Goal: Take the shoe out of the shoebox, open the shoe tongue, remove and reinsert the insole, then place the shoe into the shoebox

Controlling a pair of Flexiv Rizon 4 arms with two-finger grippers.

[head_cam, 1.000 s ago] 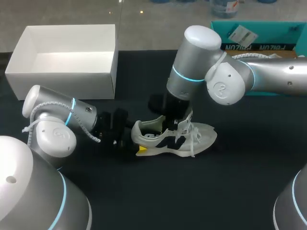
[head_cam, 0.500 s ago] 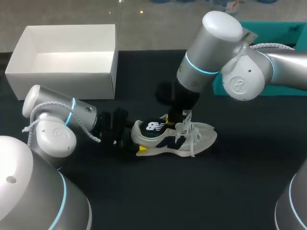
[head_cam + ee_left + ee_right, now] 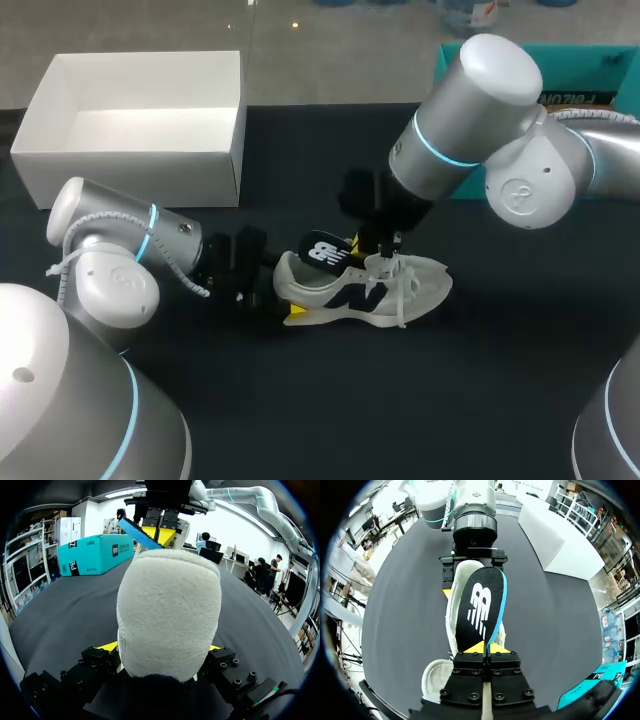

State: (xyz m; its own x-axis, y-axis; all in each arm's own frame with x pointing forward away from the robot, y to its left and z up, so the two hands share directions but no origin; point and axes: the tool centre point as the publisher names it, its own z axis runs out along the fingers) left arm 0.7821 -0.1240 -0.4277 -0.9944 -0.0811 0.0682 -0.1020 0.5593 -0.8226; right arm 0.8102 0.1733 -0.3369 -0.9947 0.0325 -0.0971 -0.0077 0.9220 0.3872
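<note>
Shoe lies on its sole on the table, heel clamped between the left gripper's 2 fingers. Insole tilts up over the heel opening, 1 end pinched in the right gripper. Open white shoebox sits well beyond the left gripper.

The table has a dark, matte black top that fills most of the head view. At the upper left, an open white shoebox sits on it near the far edge. A pale shoe stands on its sole near the centre, toe to the right and heel to the left, well apart from the shoebox. A teal box rests at the upper right.
</note>
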